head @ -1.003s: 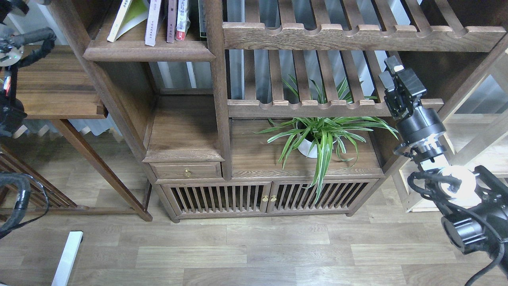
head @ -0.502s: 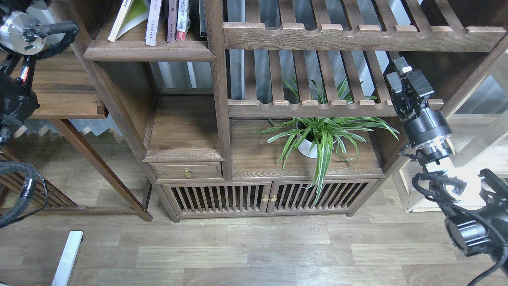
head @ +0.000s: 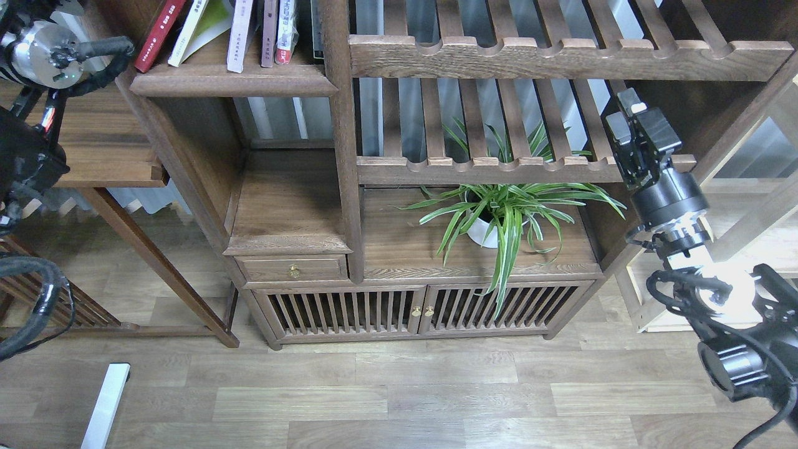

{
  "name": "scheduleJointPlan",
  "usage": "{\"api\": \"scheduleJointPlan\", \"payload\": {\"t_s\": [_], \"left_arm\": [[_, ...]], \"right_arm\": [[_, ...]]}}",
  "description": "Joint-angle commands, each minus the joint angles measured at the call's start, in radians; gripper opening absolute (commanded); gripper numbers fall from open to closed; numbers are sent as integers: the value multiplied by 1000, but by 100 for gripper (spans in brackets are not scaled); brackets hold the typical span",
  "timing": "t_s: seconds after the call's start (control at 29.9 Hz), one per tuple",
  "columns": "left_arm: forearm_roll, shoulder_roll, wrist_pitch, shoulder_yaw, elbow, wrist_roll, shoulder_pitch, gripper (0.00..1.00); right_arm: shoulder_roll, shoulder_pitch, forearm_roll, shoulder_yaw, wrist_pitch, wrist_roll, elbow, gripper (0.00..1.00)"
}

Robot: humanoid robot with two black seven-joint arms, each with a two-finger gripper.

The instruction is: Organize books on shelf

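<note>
The books stand at the top left, on the dark-brown plank shelf [head: 230,80] with the rounded front edge. From left to right there are a dark-red book [head: 159,32] that leans to the right, a yellow-green book [head: 209,25] that also leans, a pale lavender-white book [head: 240,34] nearly upright, then a thin dark book [head: 269,31] and a red-and-white one [head: 287,31] close to the vertical post. Their tops are cut by the upper edge of the view.

The left arm comes in at the upper left corner; only its silver wrist part and cables show, and its gripper is outside the view, so I cannot tell how its jaws stand. The right gripper [head: 626,109] is raised at the right side, in front of the slatted rack [head: 499,165] with the scalloped rail, well apart from the books. It holds nothing; its fingers are dark and seen at an angle, so I cannot tell if the jaws are apart or together.

Below the rack a spider plant [head: 505,215] in a white pot stands on the cabinet top.
</note>
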Motion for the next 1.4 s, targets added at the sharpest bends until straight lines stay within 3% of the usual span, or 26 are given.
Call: {"api": "scheduleJointPlan", "payload": {"t_s": [0.0, 0.27, 0.4, 0.5, 0.64, 0.74, 1.17, 1.37], "left_arm": [[-37, -14, -2, 1, -8, -2, -9, 68], [-118, 2, -14, -1, -45, -56, 8, 89], [-197, -13, -38, 7, -66, -143, 26, 98], [-276, -27, -132, 10, -94, -175, 23, 98], [-408, -50, -338, 11, -135, -171, 26, 98], [-466, -88, -338, 24, -140, -151, 28, 98], [-489, -263, -338, 109, -246, -151, 37, 98], [-495, -263, -338, 221, -246, -151, 149, 98]], "right_arm": [[0, 0, -1, 1, 0, 0, -3, 66], [14, 37, 1, -1, 0, 2, -5, 66], [15, 56, 1, -2, 0, 2, -5, 67], [15, 59, 1, 1, 0, 6, -5, 67], [15, 60, 4, 4, 0, 8, 1, 73], [14, 62, 4, 6, 0, 9, 5, 75], [9, 54, 2, 32, 0, 8, 6, 78], [11, 34, 2, 32, 0, 8, 18, 79]]}}
